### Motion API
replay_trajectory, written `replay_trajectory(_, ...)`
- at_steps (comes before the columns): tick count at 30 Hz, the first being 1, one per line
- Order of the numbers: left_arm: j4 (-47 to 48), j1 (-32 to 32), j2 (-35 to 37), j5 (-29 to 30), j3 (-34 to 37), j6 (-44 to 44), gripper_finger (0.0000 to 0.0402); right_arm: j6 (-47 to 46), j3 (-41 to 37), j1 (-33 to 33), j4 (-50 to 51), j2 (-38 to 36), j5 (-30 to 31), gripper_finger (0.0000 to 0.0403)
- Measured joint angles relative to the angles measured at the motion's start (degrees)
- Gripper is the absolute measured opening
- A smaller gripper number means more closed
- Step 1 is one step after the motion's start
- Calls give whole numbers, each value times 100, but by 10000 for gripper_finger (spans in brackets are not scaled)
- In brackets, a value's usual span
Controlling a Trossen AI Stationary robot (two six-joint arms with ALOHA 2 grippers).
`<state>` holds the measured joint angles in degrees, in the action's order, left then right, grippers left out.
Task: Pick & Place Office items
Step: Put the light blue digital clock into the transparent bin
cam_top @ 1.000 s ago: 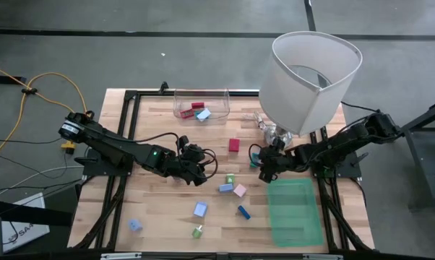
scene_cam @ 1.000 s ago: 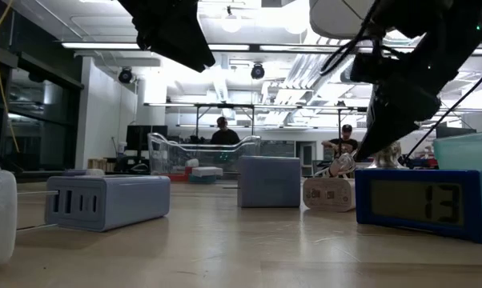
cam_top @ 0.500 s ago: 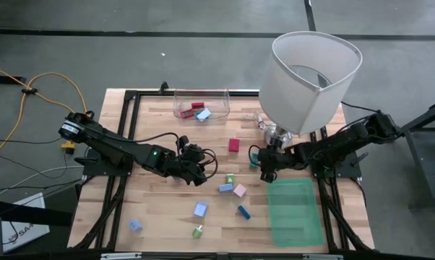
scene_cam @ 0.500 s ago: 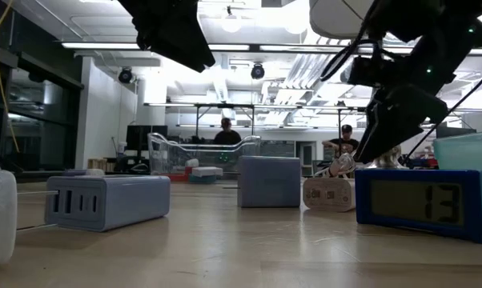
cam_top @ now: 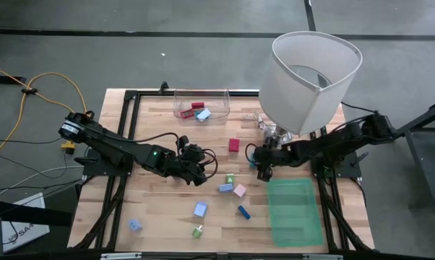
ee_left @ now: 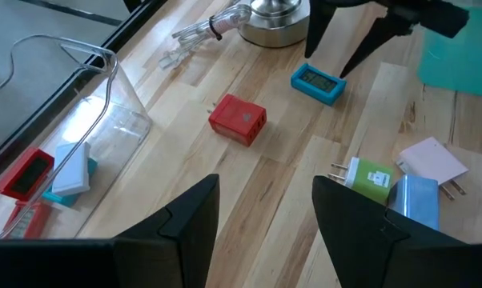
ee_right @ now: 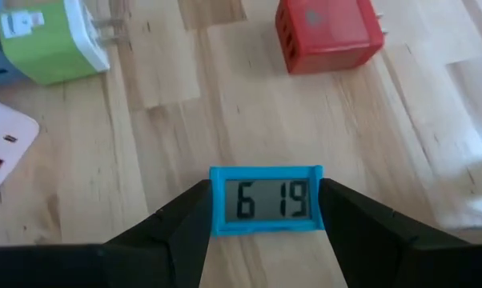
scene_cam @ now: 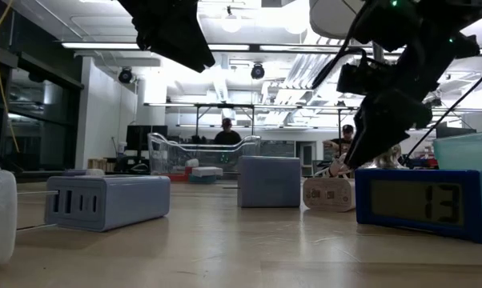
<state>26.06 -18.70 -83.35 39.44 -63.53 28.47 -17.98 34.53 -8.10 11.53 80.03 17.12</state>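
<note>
The right gripper (ee_right: 265, 232) sits at the bottom of the right wrist view, its fingers parted on either side of a small blue clock (ee_right: 265, 200) lying on the wooden table (ee_right: 145, 144); whether they touch it is unclear. In the high view, near frame centre, the left gripper (cam_top: 197, 173) hovers half-open and empty, with other office items lying loose lower centre: a red charger (cam_top: 234, 144), a green plug (cam_top: 230, 178) and a pink block (cam_top: 240, 191).

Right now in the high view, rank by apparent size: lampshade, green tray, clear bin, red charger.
1. Lampshade, largest, though it stands tall and nearer the overhead camera, which inflates it.
2. Green tray.
3. Clear bin, clearly smaller than the tray.
4. Red charger, smallest by far.
</note>
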Motion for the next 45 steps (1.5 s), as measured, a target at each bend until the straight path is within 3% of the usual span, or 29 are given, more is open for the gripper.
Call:
replay_trajectory(13,-3,0,0,0,0,0,192,-211,1,-2,-134,198,-104,269)
replay_trajectory(32,-4,-1,0,-1,0,0,192,-188,1,-4,-149,197,-417,272)
replay_trajectory(45,-4,0,0,0,0,1,192,-129,1,78,-102,194,-185,272)
